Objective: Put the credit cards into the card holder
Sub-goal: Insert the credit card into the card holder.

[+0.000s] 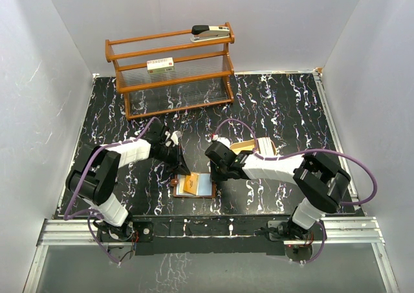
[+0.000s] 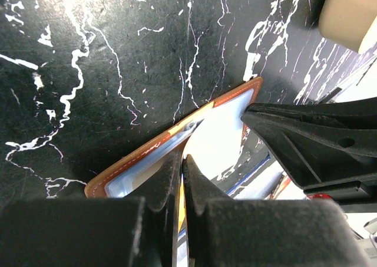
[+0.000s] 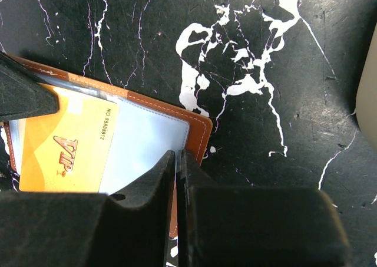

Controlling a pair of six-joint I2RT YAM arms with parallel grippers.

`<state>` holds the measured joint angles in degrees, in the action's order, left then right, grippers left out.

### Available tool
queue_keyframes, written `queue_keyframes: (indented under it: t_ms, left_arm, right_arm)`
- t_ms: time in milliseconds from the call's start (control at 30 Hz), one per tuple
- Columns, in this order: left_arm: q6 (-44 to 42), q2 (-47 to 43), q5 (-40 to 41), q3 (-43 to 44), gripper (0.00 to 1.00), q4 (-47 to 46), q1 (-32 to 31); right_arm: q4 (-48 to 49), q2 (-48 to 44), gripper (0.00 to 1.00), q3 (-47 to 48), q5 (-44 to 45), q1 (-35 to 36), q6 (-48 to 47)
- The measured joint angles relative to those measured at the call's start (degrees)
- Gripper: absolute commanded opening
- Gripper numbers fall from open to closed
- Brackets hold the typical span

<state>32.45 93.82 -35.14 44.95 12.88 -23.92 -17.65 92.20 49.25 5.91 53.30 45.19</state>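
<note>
Probably a robotics lab cell: white partition walls [image 1: 259, 21], marbled black tabletop [image 1: 272, 105], aluminium mounting rail [image 1: 65, 231].

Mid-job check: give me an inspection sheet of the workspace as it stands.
Surface: black marbled table.
Job's things: card holder lies open near the arms' bases, with an orange VIP card in it.
Clutter: tan tray by the right arm; wooden rack at the back, carrying a stapler and a white box.
Grippers: left gripper and right gripper both shut, tips at the card holder.
Cables: purple cables loop along both arms.
Surroundings: white walls.
</note>
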Motion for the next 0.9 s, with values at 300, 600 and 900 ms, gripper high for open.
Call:
queue_keyframes:
  t_ms: [300, 600, 900]
  left_arm:
    - [2.54, 0.0, 0.66, -1.27, 0.0, -3.23, -0.66]
    - [4.02, -1.07, 2.05, -2.82, 0.0, -5.2, -1.01]
    - [7.89, -3.61, 2.38, -7.17, 0.0, -11.39, -1.6]
  right_arm:
    - [0.02, 0.0, 0.05, 0.0, 0.0, 0.02, -0.11]
    - [0.07, 0.0, 0.05, 0.0, 0.02, 0.02, -0.09]
    - [0.48, -0.22, 0.05, -0.33, 0.0, 0.02, 0.17]
